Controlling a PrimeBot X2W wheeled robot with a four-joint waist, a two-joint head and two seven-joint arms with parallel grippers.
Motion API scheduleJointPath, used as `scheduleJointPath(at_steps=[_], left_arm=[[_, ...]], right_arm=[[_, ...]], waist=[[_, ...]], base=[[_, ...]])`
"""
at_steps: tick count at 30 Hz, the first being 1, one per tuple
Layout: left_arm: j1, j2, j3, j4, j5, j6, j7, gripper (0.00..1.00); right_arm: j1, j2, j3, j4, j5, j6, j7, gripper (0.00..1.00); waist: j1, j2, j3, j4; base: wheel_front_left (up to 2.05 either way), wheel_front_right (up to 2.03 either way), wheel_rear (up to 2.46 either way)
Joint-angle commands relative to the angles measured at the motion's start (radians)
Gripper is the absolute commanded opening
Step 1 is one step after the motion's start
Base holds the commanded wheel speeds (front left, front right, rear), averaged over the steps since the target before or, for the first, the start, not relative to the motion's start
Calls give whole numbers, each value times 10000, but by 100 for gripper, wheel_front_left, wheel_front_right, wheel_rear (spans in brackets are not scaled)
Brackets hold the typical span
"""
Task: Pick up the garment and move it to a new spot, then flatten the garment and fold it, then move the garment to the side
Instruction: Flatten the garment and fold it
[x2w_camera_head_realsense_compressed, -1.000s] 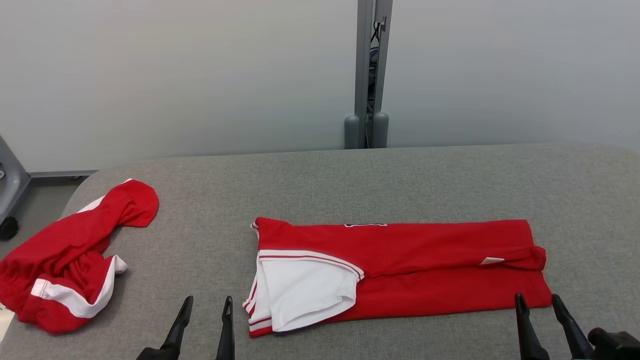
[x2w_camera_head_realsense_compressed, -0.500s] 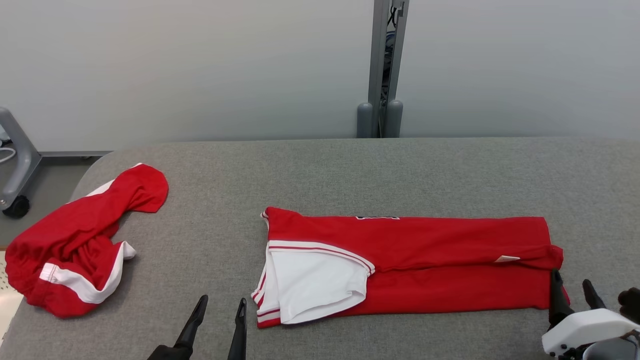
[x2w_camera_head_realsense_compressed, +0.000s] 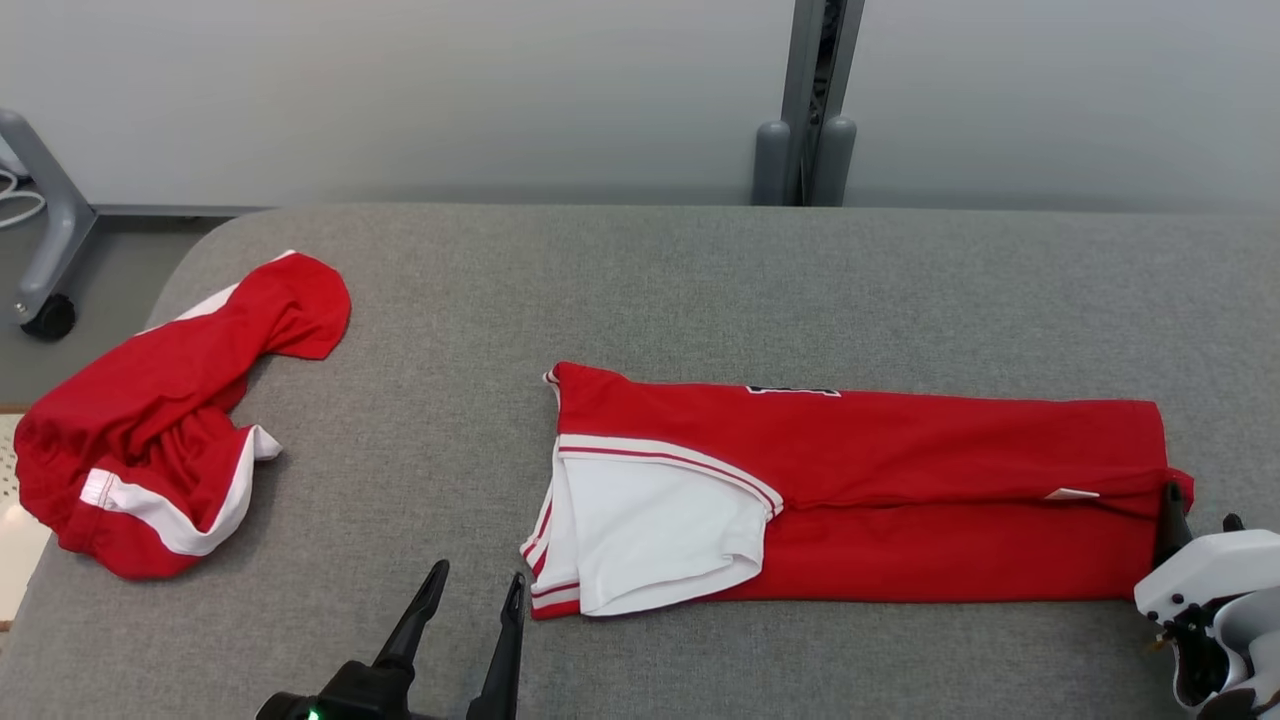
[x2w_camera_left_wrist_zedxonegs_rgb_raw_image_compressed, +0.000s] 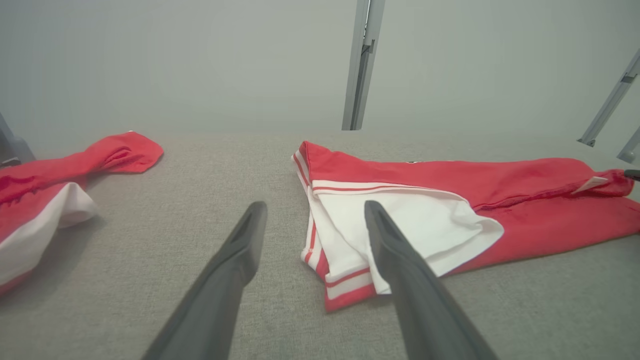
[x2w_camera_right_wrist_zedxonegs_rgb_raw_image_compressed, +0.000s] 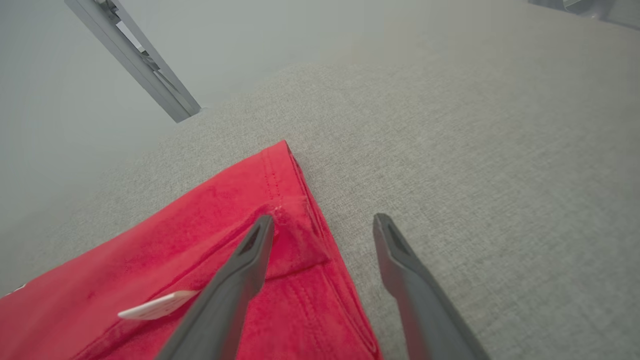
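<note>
A red garment (x2w_camera_head_realsense_compressed: 900, 480) lies folded into a long band across the middle of the grey table (x2w_camera_head_realsense_compressed: 700, 280), its white sleeve with red stripes (x2w_camera_head_realsense_compressed: 650, 530) turned up at the left end. My left gripper (x2w_camera_head_realsense_compressed: 478, 572) is open just off that striped end, low over the cloth-covered table; in the left wrist view the left gripper (x2w_camera_left_wrist_zedxonegs_rgb_raw_image_compressed: 315, 205) points at the sleeve (x2w_camera_left_wrist_zedxonegs_rgb_raw_image_compressed: 415, 225). My right gripper (x2w_camera_head_realsense_compressed: 1200, 505) is open at the garment's right end. In the right wrist view the right gripper (x2w_camera_right_wrist_zedxonegs_rgb_raw_image_compressed: 324, 218) straddles the hem corner (x2w_camera_right_wrist_zedxonegs_rgb_raw_image_compressed: 295, 235), one finger over the red cloth, the other over bare table.
A second red and white garment (x2w_camera_head_realsense_compressed: 160, 430) lies crumpled at the table's left edge, also in the left wrist view as a red heap (x2w_camera_left_wrist_zedxonegs_rgb_raw_image_compressed: 50, 170). A grey post (x2w_camera_head_realsense_compressed: 810, 100) stands behind the table. A wheeled grey stand leg (x2w_camera_head_realsense_compressed: 45, 250) is on the floor at far left.
The head camera has tipped down and shifted, so the whole picture moved. My right gripper has gone forward to the garment's right end. The left gripper has come down slightly.
</note>
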Motion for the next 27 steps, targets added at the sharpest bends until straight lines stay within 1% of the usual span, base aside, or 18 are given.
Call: scheduleJointPath(at_steps=[1,3,5,8,10,13,14,15,17,19,23,27], left_arm=[[-180,32,20,25,61,-40,-39,100],[-281,3,-8,31,100,-68,-41,100],[-334,-22,-30,37,146,-78,-39,100],[-448,-61,-25,45,176,-120,-39,100],[-439,-78,-39,71,189,-155,-39,100],[-485,-101,-23,104,220,-184,-40,100],[-511,-110,-15,103,226,-211,-40,100],[-534,-111,-11,110,240,-231,-40,100],[-568,-122,4,121,264,-247,-40,100],[-578,-132,25,125,284,-272,-40,100],[-549,-148,70,146,310,-317,-40,100],[-490,-145,132,151,349,-339,-40,100]], right_arm=[[-93,-107,-38,109,-47,-3,-38,100],[-301,-207,-161,490,-145,-3,-56,100],[-450,-197,-272,876,-238,-3,41,89],[-637,-181,-372,1259,-287,-3,3,85],[-636,-184,-471,1456,-264,-3,-5,77],[-712,-90,-606,1650,-168,-3,111,31],[-718,-68,-634,1707,-150,-5,143,9],[-701,-70,-616,1755,-187,-5,242,0],[-686,-19,-568,1822,-185,-5,358,0],[-734,-29,-507,1812,-192,-5,131,0],[-893,-326,-439,1551,-212,-5,-404,0],[-1021,-683,-255,1361,-220,-5,-585,0]], waist=[[1,0,179,36],[1,0,306,43],[1,0,388,48],[1,0,464,28],[1,0,485,6],[1,0,489,-18],[1,0,491,-16],[1,0,492,-7],[1,0,492,7],[1,0,482,22],[1,0,423,53],[1,0,351,39]], base=[[0,0,0],[0,0,0],[0,0,0],[0,0,0],[0,0,0],[0,0,0],[0,0,0],[0,0,0],[0,0,0],[0,0,0],[0,0,0],[0,0,0]])
